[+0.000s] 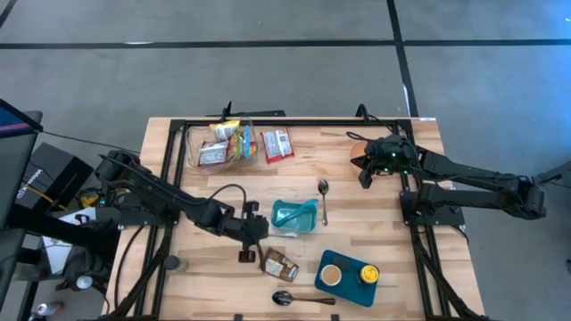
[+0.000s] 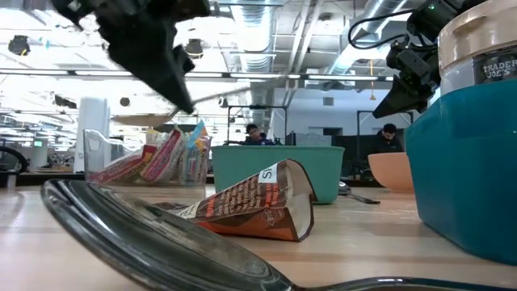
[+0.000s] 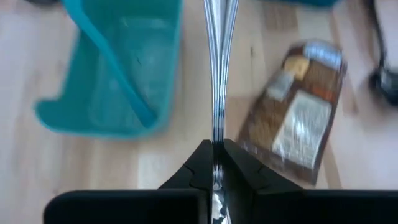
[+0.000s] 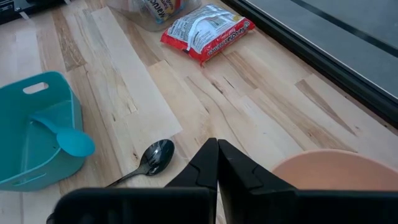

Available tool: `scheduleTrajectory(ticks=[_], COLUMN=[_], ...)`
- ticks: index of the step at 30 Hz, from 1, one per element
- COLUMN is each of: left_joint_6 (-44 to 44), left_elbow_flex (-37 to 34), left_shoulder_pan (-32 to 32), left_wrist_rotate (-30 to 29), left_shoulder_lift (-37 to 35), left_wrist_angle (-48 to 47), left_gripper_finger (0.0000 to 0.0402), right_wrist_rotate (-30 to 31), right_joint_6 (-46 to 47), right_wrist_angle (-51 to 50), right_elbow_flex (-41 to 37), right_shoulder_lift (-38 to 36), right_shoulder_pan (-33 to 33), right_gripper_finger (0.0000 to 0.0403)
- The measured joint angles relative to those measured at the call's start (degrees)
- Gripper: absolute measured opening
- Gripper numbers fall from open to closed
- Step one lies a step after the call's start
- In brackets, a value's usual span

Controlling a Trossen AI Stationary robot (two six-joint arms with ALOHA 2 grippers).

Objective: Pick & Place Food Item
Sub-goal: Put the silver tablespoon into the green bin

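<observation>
- a thin shiny metal utensil handle (image 3: 217, 68) is clamped between the closed fingers of the left gripper (image 3: 214, 149), above the wooden surface (image 1: 384, 223).
- a brown foil snack packet (image 1: 280, 265) is seen lying flat, just beside a teal plastic basket (image 1: 294, 217).
- the right gripper (image 4: 216, 155) is held with fingers closed, empty, near a peach bowl (image 4: 336, 177).

In the low view a jar (image 2: 485, 48) standing in the teal tray (image 2: 460, 170) carries a dark label reading "TRADER JOE'S". The brown packet (image 2: 250, 206) shows a letter "S" on its white patch; its other print is too small to read
</observation>
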Motion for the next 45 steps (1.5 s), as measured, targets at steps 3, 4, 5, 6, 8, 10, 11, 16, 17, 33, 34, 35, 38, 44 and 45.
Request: scheduleTrajectory(ticks=[3, 4, 5, 6, 8, 10, 11, 16, 17, 33, 34, 35, 38, 44, 45], left_joint_6=[-0.01, -0.02, -0.01, -0.02, -0.02, 0.00, 0.00, -0.01, -0.01, 0.05, 0.41, 1.26, 2.82, 3.01, 3.00], left_elbow_flex=[0.09, 0.09, 0.09, 0.09, 0.09, 0.09, 0.09, 0.09, 0.09, 0.11, 0.11, 0.13, 0.17, 0.17, 0.17], left_shoulder_pan=[0.00, 0.00, 0.00, 0.00, 0.06, 0.32, 0.44, 1.90, 2.30, 9.58, 9.69, 9.73, 9.73, 9.73, 9.73], left_wrist_rotate=[-2.62, -3.60, -4.46, -5.43, -7.29, -9.08, -9.72, -12.49, -13.34, -15.96, -15.97, -15.97, -15.89, -15.77, -15.78], left_shoulder_lift=[-1.03, -1.34, -1.55, -1.70, -2.01, -1.98, -1.98, -1.98, -1.98, -1.23, -0.75, -0.04, 2.57, 8.67, 9.63], left_wrist_angle=[1.97, 2.22, 2.95, 3.83, 4.67, 6.45, 7.18, 12.55, 13.87, 27.31, 27.87, 29.08, 31.48, 36.10, 36.54], left_gripper_finger=[0.0013, 0.0013, 0.0012, 0.0012, 0.0013, 0.0015, 0.0015, 0.0015, 0.0016, 0.0016, 0.0017, 0.0018, 0.0015, 0.0013, 0.0014], right_wrist_rotate=[0.00, 0.00, 0.00, 0.00, 0.00, 0.00, 0.00, 0.00, 0.00, 0.00, 0.00, 0.00, 0.00, 0.00, 0.00], right_joint_6=[0.00, 0.00, 0.00, 0.00, 0.00, 0.00, 0.00, 0.00, 0.00, 0.00, -0.02, -0.02, -0.04, -0.10, -0.09], right_wrist_angle=[0.00, 0.00, -0.02, 0.00, 0.00, 0.00, 0.00, 0.00, 0.01, 0.00, 0.02, 0.02, 0.02, 0.02, 0.02], right_elbow_flex=[0.00, 0.00, 0.00, 0.00, 0.00, 0.00, 0.00, 0.00, 0.00, 0.00, 0.00, 0.00, 0.00, 0.00, 0.00], right_shoulder_lift=[0.00, 0.00, 0.00, 0.00, 0.00, 0.00, 0.00, 0.02, 0.02, 0.02, 0.02, 0.02, 0.02, 0.02, 0.02], right_shoulder_pan=[-0.01, 0.02, 0.00, -0.01, 0.00, 0.00, 0.00, 0.01, 0.01, 0.00, 0.01, -0.01, 0.01, 0.02, 0.02], right_gripper_finger=[0.0000, 0.0000, 0.0000, 0.0000, 0.0000, 0.0000, 0.0000, 0.0000, 0.0000, 0.0000, 0.0000, 0.0000, 0.0000, 0.0000, 0.0000])
